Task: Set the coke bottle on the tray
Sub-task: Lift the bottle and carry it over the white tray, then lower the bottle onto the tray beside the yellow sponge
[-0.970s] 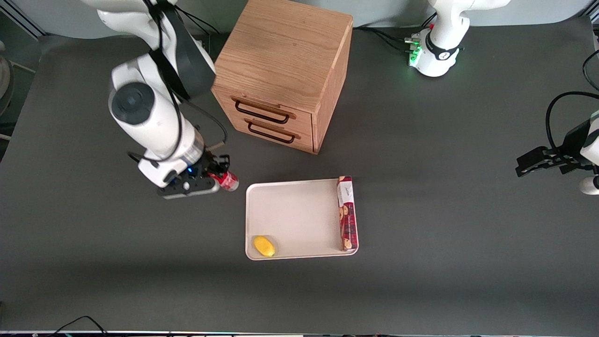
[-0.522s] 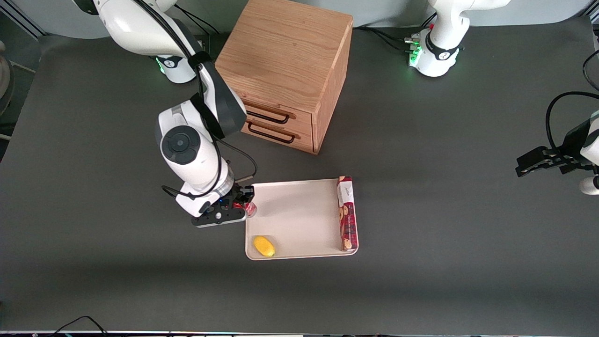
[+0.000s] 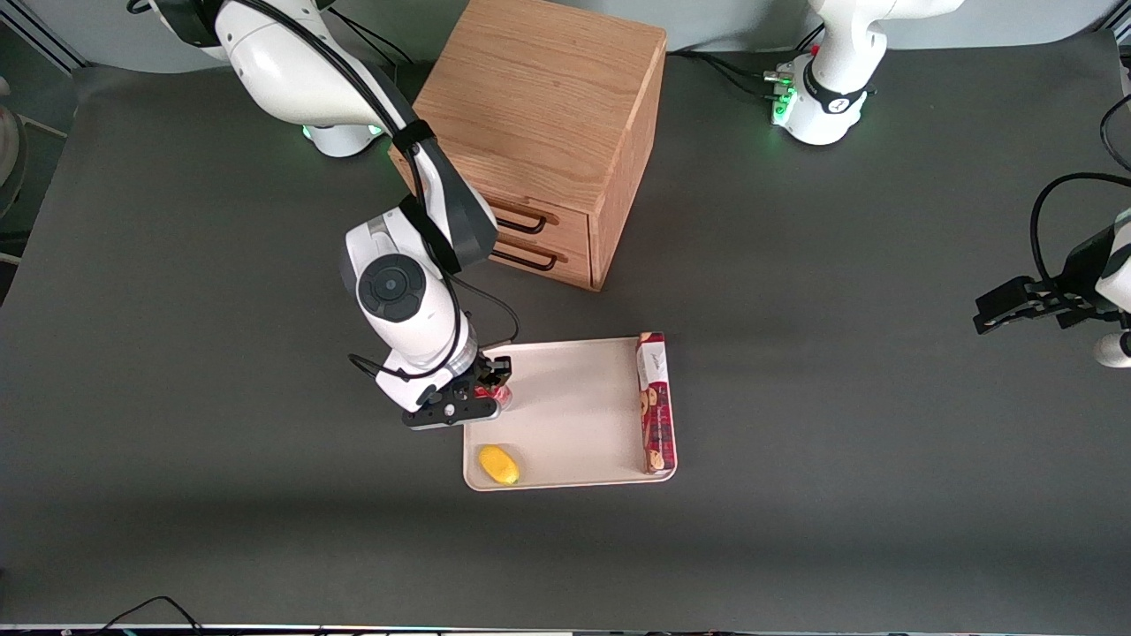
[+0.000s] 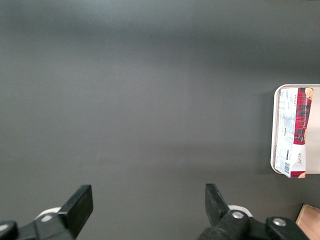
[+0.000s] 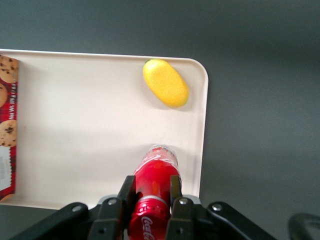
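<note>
My right gripper (image 3: pixel 489 389) is shut on the coke bottle (image 3: pixel 495 395), a small red bottle with a red cap and white script logo. It holds the bottle over the cream-white tray (image 3: pixel 574 415), just inside the tray's edge toward the working arm's end. In the right wrist view the bottle (image 5: pixel 154 185) sits between the two black fingers (image 5: pixel 127 190), its silvery base pointing at the tray floor (image 5: pixel 90 130). The gripper (image 5: pixel 151 189) is above the tray.
A yellow lemon (image 3: pixel 499 465) lies in the tray's corner nearest the front camera, close to the gripper; it also shows in the right wrist view (image 5: pixel 166 83). A long red cookie box (image 3: pixel 656 403) lies along the tray's edge toward the parked arm. A wooden drawer cabinet (image 3: pixel 539 132) stands farther back.
My right gripper has carried the coke bottle from the bare table beside the tray to over the tray's edge. The lemon and cookie box have not moved.
</note>
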Controlling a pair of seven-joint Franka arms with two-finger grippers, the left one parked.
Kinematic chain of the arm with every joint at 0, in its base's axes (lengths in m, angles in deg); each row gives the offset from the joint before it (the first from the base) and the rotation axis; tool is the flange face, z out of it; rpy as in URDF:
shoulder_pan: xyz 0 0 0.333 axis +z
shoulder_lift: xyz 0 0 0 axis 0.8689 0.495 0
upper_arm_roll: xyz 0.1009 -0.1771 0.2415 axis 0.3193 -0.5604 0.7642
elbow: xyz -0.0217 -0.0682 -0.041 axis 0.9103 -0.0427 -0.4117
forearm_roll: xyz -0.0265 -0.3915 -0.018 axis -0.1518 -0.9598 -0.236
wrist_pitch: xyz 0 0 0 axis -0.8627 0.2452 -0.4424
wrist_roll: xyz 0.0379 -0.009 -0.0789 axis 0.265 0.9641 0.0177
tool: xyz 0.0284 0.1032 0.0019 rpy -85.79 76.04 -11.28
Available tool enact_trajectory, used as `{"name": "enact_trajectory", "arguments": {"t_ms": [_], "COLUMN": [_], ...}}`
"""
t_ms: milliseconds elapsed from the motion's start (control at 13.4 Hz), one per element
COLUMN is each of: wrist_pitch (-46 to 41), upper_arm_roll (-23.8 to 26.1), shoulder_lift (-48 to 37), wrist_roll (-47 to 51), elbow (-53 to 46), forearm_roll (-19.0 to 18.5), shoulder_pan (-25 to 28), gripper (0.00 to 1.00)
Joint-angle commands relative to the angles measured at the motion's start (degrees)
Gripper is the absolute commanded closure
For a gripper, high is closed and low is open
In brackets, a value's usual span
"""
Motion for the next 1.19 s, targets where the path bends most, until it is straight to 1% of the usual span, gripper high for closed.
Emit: {"name": "enact_trajectory", "arguments": {"t_ms": [0, 149, 373, 448, 522, 597, 672, 746, 1119], "wrist_pitch": [0.14, 0.23, 1.11, 1.28, 1.37, 1.37, 1.37, 1.37, 1.37], "upper_arm_roll": [-0.46, -0.73, -0.73, -0.81, -0.9, -0.9, -0.9, -0.9, -0.9], "shoulder_lift": [0.58, 1.02, 1.81, 2.07, 2.25, 2.25, 2.25, 2.25, 2.25], "wrist_roll": [-0.59, -1.65, -1.48, -1.39, -1.31, -1.22, -0.96, -0.95, -0.87], "elbow": [-1.27, -1.26, -1.26, -1.26, -1.26, -1.26, -1.26, -1.26, -1.26], "forearm_roll": [0.62, -0.17, -0.17, -0.17, -0.17, -0.08, 0.0, 0.0, 0.0], "shoulder_pan": [-0.38, -0.65, -0.65, -0.65, -0.74, -1.0, -1.0, -1.09, -1.09], "gripper": [1.0, 1.0, 1.0, 0.91, 0.51, 0.38, 0.16, 0.0, 0.0]}}
